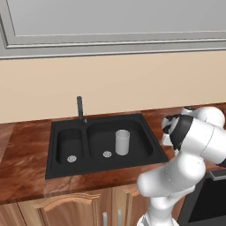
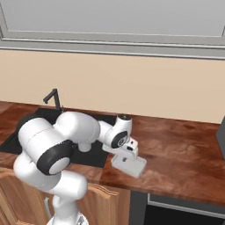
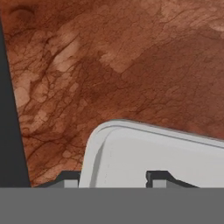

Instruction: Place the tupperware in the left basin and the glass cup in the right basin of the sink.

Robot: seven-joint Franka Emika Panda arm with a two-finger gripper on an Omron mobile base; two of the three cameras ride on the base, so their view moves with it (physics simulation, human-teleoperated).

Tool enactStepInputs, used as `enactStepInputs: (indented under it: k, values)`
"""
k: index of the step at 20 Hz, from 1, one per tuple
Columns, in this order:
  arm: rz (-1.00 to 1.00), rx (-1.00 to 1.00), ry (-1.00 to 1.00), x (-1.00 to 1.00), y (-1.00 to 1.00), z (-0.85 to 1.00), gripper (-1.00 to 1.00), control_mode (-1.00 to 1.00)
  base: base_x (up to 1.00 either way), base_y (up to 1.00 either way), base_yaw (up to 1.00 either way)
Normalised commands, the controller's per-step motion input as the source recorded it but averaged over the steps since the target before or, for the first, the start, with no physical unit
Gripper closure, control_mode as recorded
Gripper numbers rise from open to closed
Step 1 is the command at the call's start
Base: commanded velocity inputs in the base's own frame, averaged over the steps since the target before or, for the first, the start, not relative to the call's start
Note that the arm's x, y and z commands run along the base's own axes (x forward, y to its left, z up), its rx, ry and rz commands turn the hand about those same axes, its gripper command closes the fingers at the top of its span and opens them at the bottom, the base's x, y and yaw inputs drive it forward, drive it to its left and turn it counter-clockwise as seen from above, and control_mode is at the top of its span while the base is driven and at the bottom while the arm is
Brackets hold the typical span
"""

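Observation:
The glass cup (image 1: 122, 142) stands upright in the right basin (image 1: 140, 140) of the black sink (image 1: 53, 170). Beside it, the narrower left basin (image 1: 69, 142) holds nothing. The pale tupperware (image 2: 132, 166) lies flat on the wooden counter just right of the sink. My gripper (image 2: 128, 154) points down onto it. In the hand view the tupperware (image 3: 153, 153) has a rounded corner between the fingers of the gripper (image 3: 113, 178): one fingertip (image 3: 70, 179) is outside its wall, the other (image 3: 157, 177) inside. The jaws stand partly closed, with a gap still showing inside the wall.
A slim dark faucet (image 1: 80, 108) rises behind the sink. Bare wooden counter (image 2: 184, 149) stretches right of the tupperware, to a grey object (image 2: 221, 136) at the frame edge. A dark appliance top (image 1: 207, 198) sits low on the right. The sink's black edge (image 3: 8, 109) runs beside the tupperware.

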Motion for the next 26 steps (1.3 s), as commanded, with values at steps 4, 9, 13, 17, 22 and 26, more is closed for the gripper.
enactStepInputs:
  k: [4,9,13,17,22,26]
  values:
    - [-0.12,0.00,-0.11,-0.15,0.12,-0.15,1.00,-1.00,0.00,0.00,0.00]
    - [-0.10,0.00,-0.03,-0.13,0.03,-0.14,1.00,-1.00,0.00,0.00,0.00]
    - [-0.10,-0.03,0.01,-0.10,0.02,-0.02,1.00,-1.00,0.00,0.00,0.00]
    - [-0.08,-0.05,0.11,-0.01,0.01,0.07,1.00,-1.00,0.00,0.00,0.00]
    - [-0.01,-0.04,0.17,0.00,-0.01,0.21,1.00,-1.00,0.00,0.00,0.00]
    - [0.00,-0.03,0.12,0.00,-0.02,0.28,1.00,-1.00,0.00,0.00,0.00]
